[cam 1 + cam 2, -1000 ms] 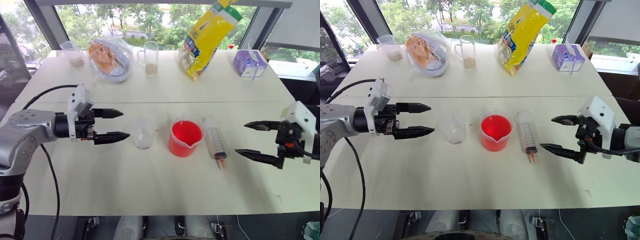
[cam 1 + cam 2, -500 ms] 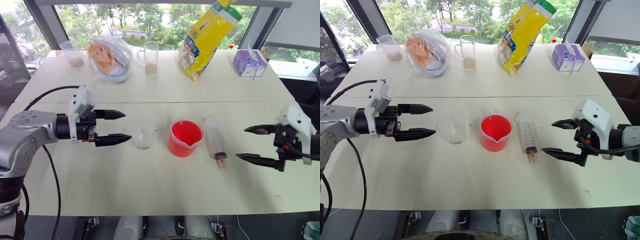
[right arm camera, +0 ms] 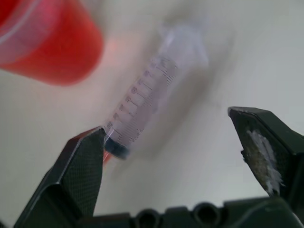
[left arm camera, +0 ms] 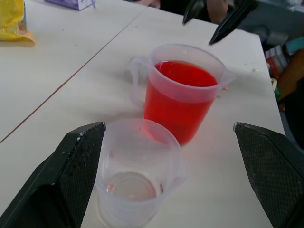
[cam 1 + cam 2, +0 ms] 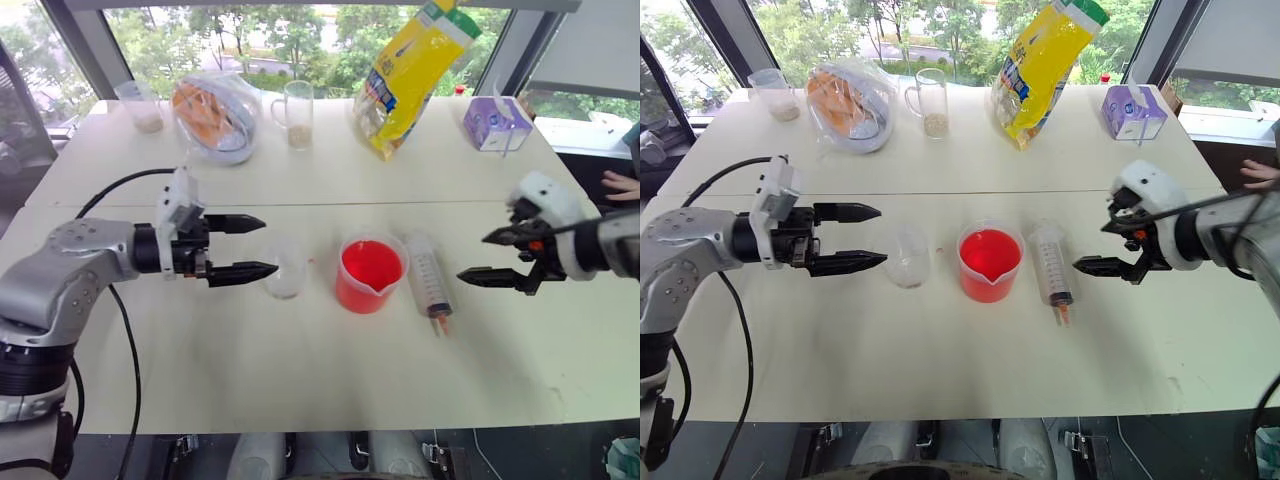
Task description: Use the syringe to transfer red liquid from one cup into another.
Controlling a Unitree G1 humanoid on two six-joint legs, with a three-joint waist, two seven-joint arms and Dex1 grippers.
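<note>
— Where does the syringe (image 5: pixel 430 281) lie?

— Flat on the tabletop (image 5: pixel 300 370), toward the middle of the near half, just beside the beaker (image 5: pixel 368 275) on its right, its orange tip pointing to the near edge. The beaker holds the red liquid (image 5: pixel 369 266), close to full. The small cup (image 5: pixel 283 268) stands empty on the beaker's other side.

— And the arms?

— The right gripper (image 5: pixel 488 255) hangs near the syringe, toward the right edge, jaws spread wide and holding nothing. The left gripper (image 5: pixel 245 246) sits level beside the small cup, jaws also spread, one finger close to the cup's wall — whether it touches I cannot tell.

— So the step in hand is picking up the syringe?

— I judge so. To do it well, bring the right jaws down across the barrel, not along it, so one finger passes each side. Take it near mid-barrel, clear of the plunger end, or drawing liquid will be awkward later.

— Risks?

— The barrel is round and will likely roll if only one finger meets it. The full beaker stands close; a sideways nudge could slop it. Approach from above, close slowly.
</note>
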